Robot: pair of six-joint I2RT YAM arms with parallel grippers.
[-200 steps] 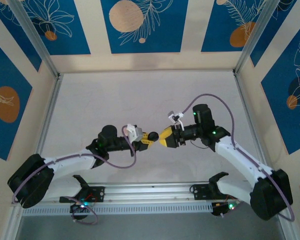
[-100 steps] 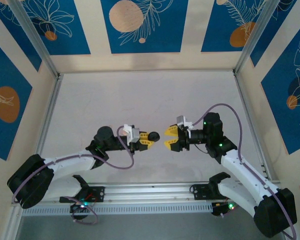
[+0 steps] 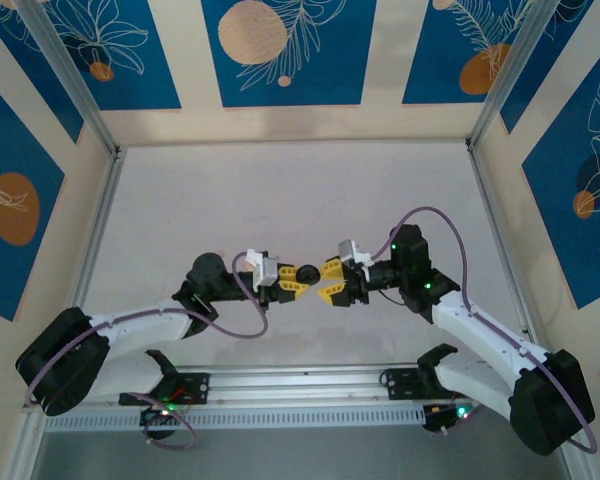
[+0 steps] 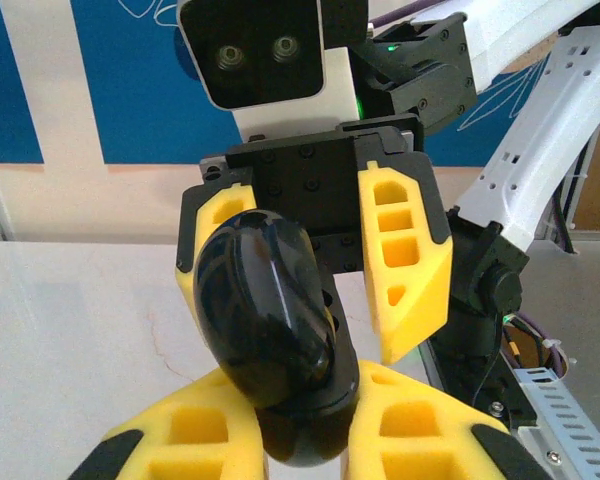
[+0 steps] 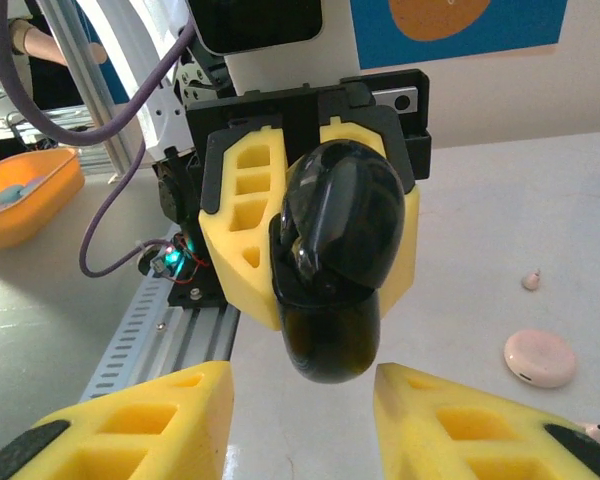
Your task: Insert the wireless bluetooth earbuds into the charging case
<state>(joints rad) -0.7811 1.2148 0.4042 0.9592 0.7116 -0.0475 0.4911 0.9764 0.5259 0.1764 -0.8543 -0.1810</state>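
Note:
The glossy black charging case (image 3: 305, 272) is held off the table, with my left gripper (image 3: 292, 281) shut on its lower half. Seen in the left wrist view, the case (image 4: 270, 330) sits between my yellow fingers (image 4: 420, 420), its lid a little ajar. My right gripper (image 3: 329, 281) faces it, open, with its fingertips just short of the case. The right wrist view has the case (image 5: 340, 260) just beyond my spread right gripper (image 5: 305, 405). A tiny pale pinkish-white earbud (image 5: 530, 281) lies on the table. The black earbud is out of view.
A round pink disc (image 5: 540, 358) lies on the table, to the right in the right wrist view, and a small pale piece (image 5: 599, 433) lies near it. An orange bowl (image 5: 20, 195) sits beyond the rail (image 5: 150, 320). Patterned walls enclose the white table (image 3: 280, 190).
The right gripper drew back from the case and opened, then came in again to face it with jaws apart. The left arm rose a little, carrying the case.

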